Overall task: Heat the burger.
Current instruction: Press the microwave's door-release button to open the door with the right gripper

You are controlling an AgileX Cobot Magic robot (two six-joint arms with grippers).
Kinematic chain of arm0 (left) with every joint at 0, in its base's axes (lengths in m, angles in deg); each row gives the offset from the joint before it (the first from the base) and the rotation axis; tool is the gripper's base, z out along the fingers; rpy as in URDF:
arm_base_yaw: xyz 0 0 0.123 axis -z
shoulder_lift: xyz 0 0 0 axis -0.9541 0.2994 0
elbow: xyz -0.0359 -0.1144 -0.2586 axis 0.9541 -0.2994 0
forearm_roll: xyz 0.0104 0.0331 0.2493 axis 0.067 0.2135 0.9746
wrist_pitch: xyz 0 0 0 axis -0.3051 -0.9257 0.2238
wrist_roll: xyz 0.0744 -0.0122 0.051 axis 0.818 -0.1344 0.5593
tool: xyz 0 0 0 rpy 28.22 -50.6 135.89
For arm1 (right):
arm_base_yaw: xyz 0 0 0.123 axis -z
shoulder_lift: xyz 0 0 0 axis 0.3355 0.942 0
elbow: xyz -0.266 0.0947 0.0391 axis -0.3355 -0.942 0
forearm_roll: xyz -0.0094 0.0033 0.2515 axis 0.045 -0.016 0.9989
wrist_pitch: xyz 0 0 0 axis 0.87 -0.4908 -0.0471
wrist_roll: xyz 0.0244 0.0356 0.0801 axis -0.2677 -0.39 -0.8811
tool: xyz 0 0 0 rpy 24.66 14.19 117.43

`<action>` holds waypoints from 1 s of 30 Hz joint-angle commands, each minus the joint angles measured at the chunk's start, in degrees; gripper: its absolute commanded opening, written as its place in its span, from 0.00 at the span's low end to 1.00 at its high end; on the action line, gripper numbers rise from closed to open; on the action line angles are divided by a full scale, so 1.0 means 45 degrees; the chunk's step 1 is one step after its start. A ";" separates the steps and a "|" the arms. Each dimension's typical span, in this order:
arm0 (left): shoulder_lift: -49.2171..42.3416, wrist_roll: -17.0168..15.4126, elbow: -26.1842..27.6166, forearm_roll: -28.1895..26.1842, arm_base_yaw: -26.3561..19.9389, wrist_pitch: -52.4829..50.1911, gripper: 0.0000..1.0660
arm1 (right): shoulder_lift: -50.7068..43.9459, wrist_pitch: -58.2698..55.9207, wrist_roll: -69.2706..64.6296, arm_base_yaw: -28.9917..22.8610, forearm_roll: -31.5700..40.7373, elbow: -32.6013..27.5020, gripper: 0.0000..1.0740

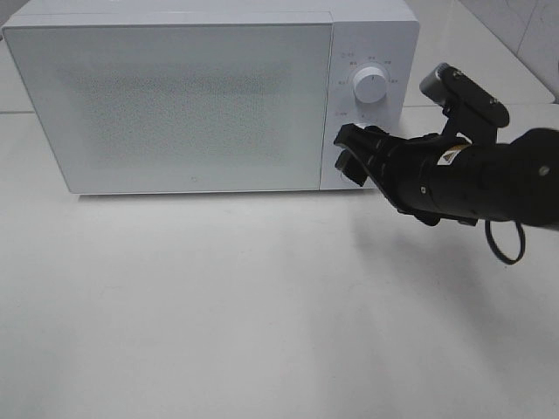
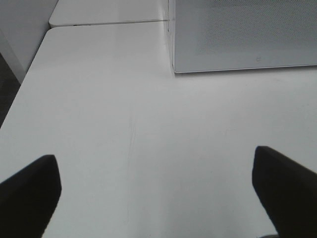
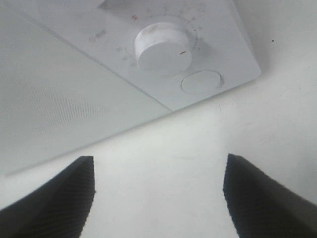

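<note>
The right gripper (image 1: 349,155) is held parted and empty just before the closed microwave's (image 1: 175,96) control panel (image 3: 225,47), the left gripper (image 2: 156,198) spread wide, empty, near its front.

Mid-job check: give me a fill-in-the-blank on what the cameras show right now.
1. The door of the microwave is ____.
2. The right gripper, by the control panel, is ____, gripping nothing.
3. The left gripper, over the table, holds ____.
Missing words: closed; open; nothing.

Microwave (image 1: 175,96) on table (image 1: 218,305), right arm (image 1: 472,179) before panel (image 1: 393,44)
</note>
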 commanded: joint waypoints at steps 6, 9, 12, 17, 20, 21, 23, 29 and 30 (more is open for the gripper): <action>-0.0255 -0.0051 -0.0025 -0.0025 -0.0025 0.0013 0.92 | -0.1261 -0.6965 0.1413 0.0980 -0.4444 0.1146 0.67; -0.0255 -0.0051 -0.0025 -0.0025 -0.0025 0.0013 0.92 | -0.1401 -0.9155 0.1502 0.0980 -0.6213 0.1579 0.67; -0.0255 -0.0051 -0.0025 -0.0025 -0.0025 0.0013 0.92 | -0.1655 -1.0975 0.1541 0.0968 -0.6812 0.2012 0.68; -0.0255 -0.0051 -0.0025 -0.0025 -0.0025 0.0013 0.92 | -0.2636 -1.2465 0.2114 0.0968 -0.7003 0.2101 0.73; -0.0255 -0.0051 -0.0025 -0.0025 -0.0025 0.0013 0.92 | -0.3832 -1.3013 0.2343 0.0968 -0.7003 0.2101 0.75; -0.0255 -0.0051 -0.0025 -0.0025 -0.0025 0.0013 0.92 | -0.3832 -1.3013 0.2343 0.0968 -0.7003 0.2101 0.75; -0.0255 -0.0051 -0.0025 -0.0025 -0.0025 0.0013 0.92 | -0.4800 -1.3573 0.2445 0.0968 -0.7003 0.2101 0.74; -0.0255 -0.0051 -0.0025 -0.0025 -0.0025 0.0013 0.92 | -0.6455 -1.4680 0.2534 0.0968 -0.7003 0.2101 0.74; -0.0255 -0.0051 -0.0025 -0.0025 -0.0025 0.0013 0.92 | -0.6799 -1.4922 0.2585 0.0968 -0.7003 0.2101 0.73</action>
